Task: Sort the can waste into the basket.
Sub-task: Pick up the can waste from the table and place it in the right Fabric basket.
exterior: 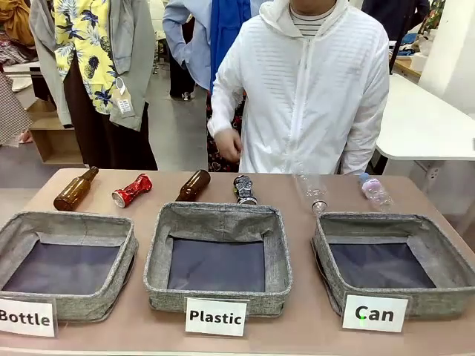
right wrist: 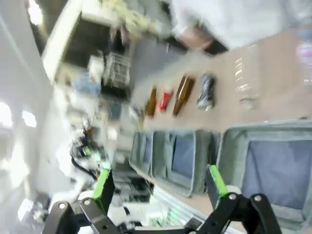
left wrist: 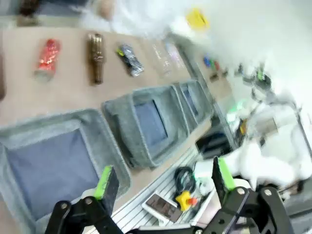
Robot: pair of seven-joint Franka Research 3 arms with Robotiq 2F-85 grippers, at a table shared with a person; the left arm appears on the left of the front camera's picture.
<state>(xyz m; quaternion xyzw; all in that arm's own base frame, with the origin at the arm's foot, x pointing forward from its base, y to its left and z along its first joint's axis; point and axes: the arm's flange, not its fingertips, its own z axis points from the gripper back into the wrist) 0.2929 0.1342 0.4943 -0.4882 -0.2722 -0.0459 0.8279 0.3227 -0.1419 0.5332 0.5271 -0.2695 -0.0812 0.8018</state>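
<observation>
Two crushed cans lie in a row of waste along the table's far side: a shiny red can toward the left and a black can near the middle. The grey "Can" basket stands at the front right, with nothing in it. In the left wrist view my left gripper hangs open above the table's near edge, with the red can and black can far ahead. In the right wrist view my right gripper is open too, high up short of the table's near edge, with both cans beyond.
Baskets signed "Bottle" and "Plastic" stand left and middle. Two brown glass bottles and two clear plastic bottles share the cans' row. A person in a white jacket stands at the far edge.
</observation>
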